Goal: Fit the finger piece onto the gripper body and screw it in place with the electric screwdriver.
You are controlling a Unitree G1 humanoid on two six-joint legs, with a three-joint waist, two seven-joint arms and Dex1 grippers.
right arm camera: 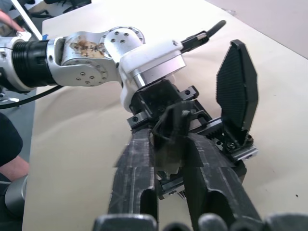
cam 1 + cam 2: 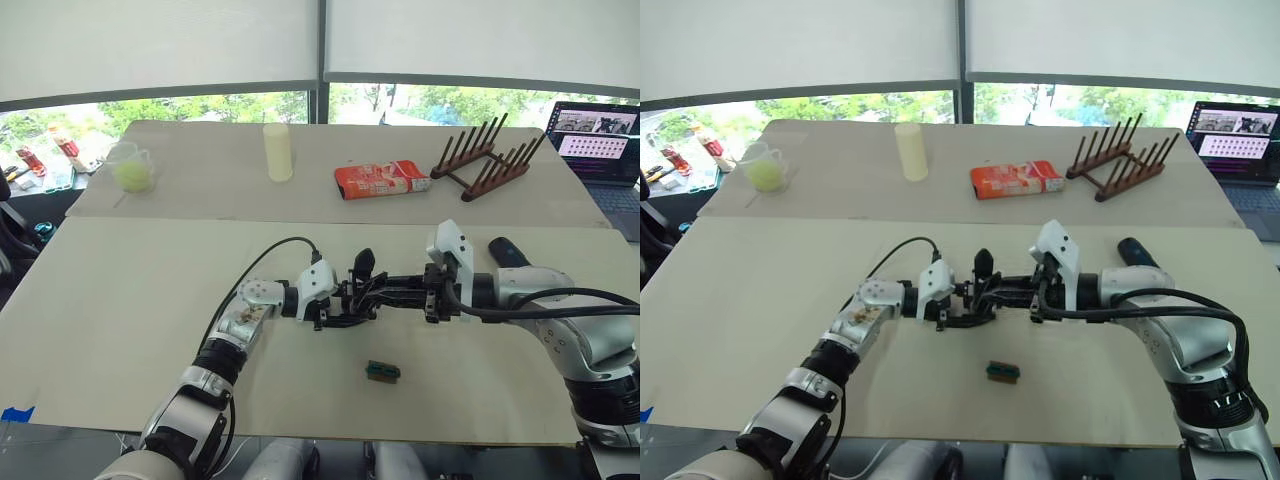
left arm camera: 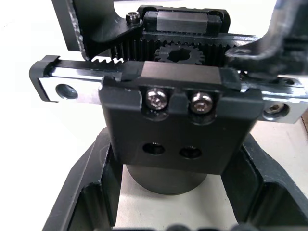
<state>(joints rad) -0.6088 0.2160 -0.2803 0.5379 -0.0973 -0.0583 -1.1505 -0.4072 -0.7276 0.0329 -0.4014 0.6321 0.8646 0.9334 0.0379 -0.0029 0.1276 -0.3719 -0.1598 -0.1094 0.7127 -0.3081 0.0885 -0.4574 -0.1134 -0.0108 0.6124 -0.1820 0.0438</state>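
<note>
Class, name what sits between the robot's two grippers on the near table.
The gripper body, in the left eye view: the left gripper grips it from one side, the right gripper reaches it from the other.

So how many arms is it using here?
2. The left arm comes in from the left, holding the gripper body; the right arm comes from the right, meeting it in the middle.
</note>
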